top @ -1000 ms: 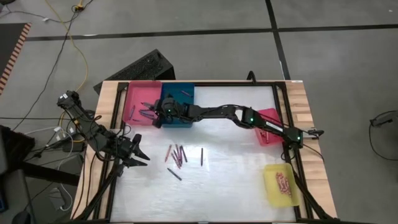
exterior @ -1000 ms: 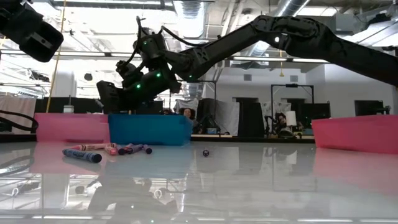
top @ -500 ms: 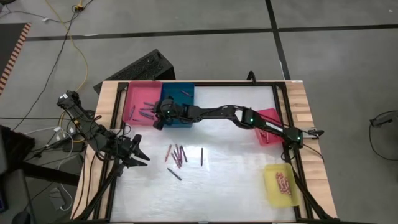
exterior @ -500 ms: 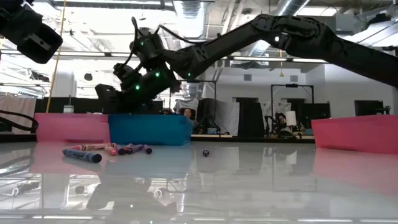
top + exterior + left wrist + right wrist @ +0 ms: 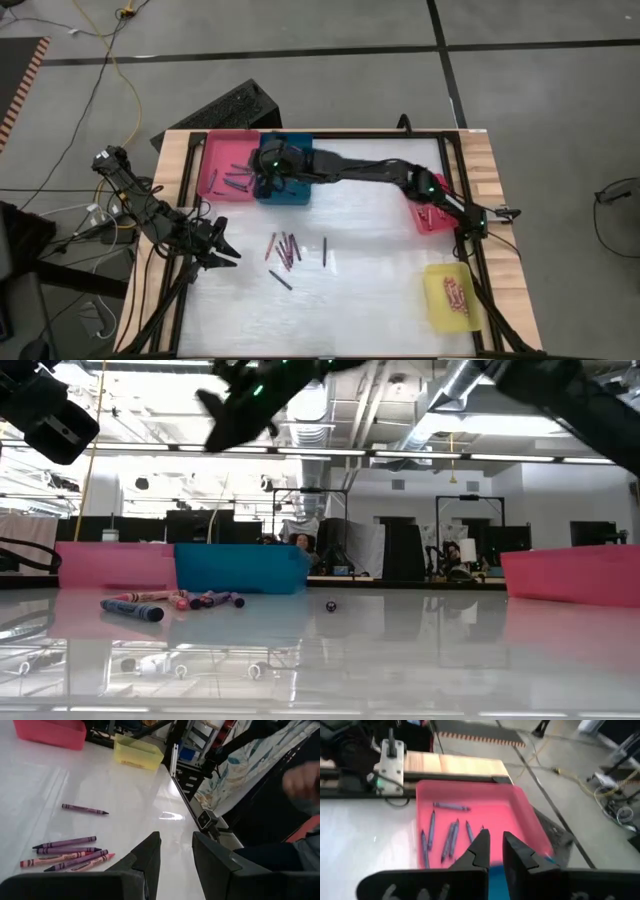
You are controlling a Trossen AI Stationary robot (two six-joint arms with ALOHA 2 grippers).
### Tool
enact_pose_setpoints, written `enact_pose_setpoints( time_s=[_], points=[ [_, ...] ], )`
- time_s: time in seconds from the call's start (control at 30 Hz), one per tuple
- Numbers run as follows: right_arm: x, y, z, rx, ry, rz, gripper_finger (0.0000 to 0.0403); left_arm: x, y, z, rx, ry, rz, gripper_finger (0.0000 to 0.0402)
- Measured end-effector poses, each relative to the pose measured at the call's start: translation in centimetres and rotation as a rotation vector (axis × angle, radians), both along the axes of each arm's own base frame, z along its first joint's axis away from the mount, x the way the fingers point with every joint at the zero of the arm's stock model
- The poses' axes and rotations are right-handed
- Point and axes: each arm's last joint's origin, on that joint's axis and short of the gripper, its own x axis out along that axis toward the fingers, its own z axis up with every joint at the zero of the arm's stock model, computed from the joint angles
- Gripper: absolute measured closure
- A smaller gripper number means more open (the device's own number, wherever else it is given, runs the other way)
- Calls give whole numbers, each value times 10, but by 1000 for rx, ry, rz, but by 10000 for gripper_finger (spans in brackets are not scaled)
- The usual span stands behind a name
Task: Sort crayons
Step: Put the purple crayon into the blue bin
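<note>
Several purple and pink crayons [image 5: 285, 250] lie loose on the white table's middle; they also show in the left wrist view [image 5: 70, 852] and the low view [image 5: 170, 600]. More grey-blue crayons [image 5: 447, 837] lie in the pink tray [image 5: 212, 150] at the far left. My right gripper [image 5: 495, 840] hangs high over the blue tray [image 5: 295, 190], beside the pink tray. A narrow gap shows between its fingers, with nothing in it. My left gripper [image 5: 175, 840] is open and empty near the table's left edge [image 5: 228, 250], left of the loose crayons.
A second pink tray [image 5: 432, 200] stands at the right edge. A yellow tray [image 5: 452, 297] with red crayons stands at the near right. A person's hand [image 5: 302, 775] shows beyond the table's near edge. A dark box stands on the floor behind the table.
My right gripper has risen from just above the trays' rims to well above them. It has also gone a little toward the far edge, from the border of the pink and blue trays to over the blue tray.
</note>
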Motion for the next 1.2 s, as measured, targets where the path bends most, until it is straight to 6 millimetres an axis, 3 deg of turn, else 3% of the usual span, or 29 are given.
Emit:
enact_pose_setpoints(
  time_s=[0.27,0.53,0.7,0.87,1.03,1.2],
  points=[
    [-79,23,77,96,116,-15,356,0,0,0,-33,15,13,300],
    [-149,52,102,303,305,-111,356,0,0,0,-85,33,23,300],
    [-174,79,92,483,467,-274,356,1,2,-1,-107,37,83,300],
    [-173,122,71,535,494,-337,356,1,3,-2,-129,47,126,300],
    [-175,170,34,477,598,-377,356,0,4,-6,-150,100,145,300],
    [-182,204,-11,475,543,-559,356,0,5,-11,-159,149,170,300]
  ],
)
